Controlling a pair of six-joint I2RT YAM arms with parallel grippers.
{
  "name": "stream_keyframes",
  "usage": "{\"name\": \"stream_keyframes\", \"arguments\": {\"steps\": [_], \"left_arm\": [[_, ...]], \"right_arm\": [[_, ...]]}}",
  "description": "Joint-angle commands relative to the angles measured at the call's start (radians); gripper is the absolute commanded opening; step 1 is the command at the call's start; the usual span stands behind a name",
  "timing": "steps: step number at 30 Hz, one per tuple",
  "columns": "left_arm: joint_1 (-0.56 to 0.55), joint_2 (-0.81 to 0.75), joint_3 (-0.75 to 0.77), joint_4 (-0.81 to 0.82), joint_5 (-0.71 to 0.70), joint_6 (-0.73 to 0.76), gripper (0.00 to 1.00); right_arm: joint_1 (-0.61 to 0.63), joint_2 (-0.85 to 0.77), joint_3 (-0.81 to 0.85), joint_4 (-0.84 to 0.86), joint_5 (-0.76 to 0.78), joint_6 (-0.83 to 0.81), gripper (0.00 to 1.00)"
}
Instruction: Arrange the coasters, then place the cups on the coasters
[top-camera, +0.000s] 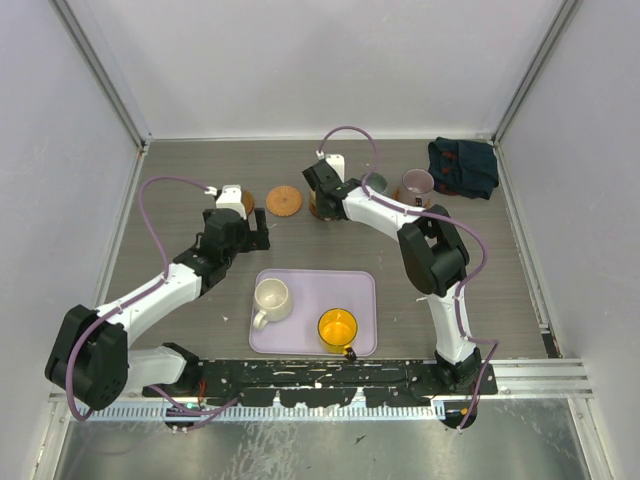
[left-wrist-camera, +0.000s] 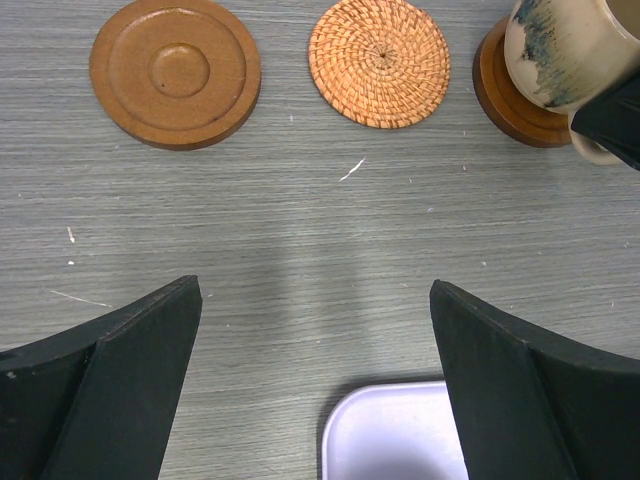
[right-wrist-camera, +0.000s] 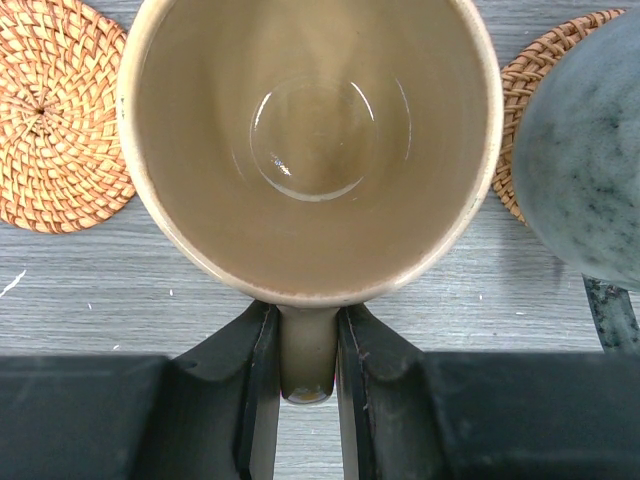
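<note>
The tan-beige cup (right-wrist-camera: 310, 150) stands on a dark wooden coaster (left-wrist-camera: 497, 95) toward the far side of the table (top-camera: 490, 260), its handle pinched between the nearly closed fingers of the right gripper (right-wrist-camera: 307, 400). A bare woven coaster (left-wrist-camera: 379, 62) lies just left of it, with a ringed brown coaster (left-wrist-camera: 175, 70) beyond (the grey-green cup (right-wrist-camera: 585, 160) is close on its right). The left gripper (left-wrist-camera: 312, 300) hangs wide open and empty beside the lavender tray (top-camera: 320, 290) holding the cream cup (top-camera: 272, 300) and the yellow cup (top-camera: 338, 328).

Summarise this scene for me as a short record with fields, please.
left gripper: open, empty, hovering
right gripper: shut on the tan cup by its handle
tan cup: on a dark wooden coaster
free coasters: brown wooden disc, woven coaster
grey-green cup: over the other woven coaster
tray: holds cream cup, yellow cup
</note>
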Motion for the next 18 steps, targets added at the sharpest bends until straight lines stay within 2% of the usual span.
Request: {"name": "stream_keyframes", "arguments": {"steps": [1,7,15,18], "left_arm": [[0.003,-0.006,0.014,0.046,-0.004,-0.016,0.98],[0.003,-0.007,0.013,0.046,-0.005,-0.015,0.98],[0.003,-0.011,0.007,0.046,-0.004,-0.017,0.98],[0.003,-0.014,0.005,0.045,-0.006,-0.017,0.98]], "right_arm": [[0.009,-0.062,0.038,0.0,0.022,0.007,0.28],[0.015,-0.066,0.043,-0.002,0.029,0.001,0.4],[0.025,-0.064,0.046,-0.002,0.035,-0.002,0.43],[0.033,-0.073,0.047,-0.006,0.047,-0.007,0.5]]}}
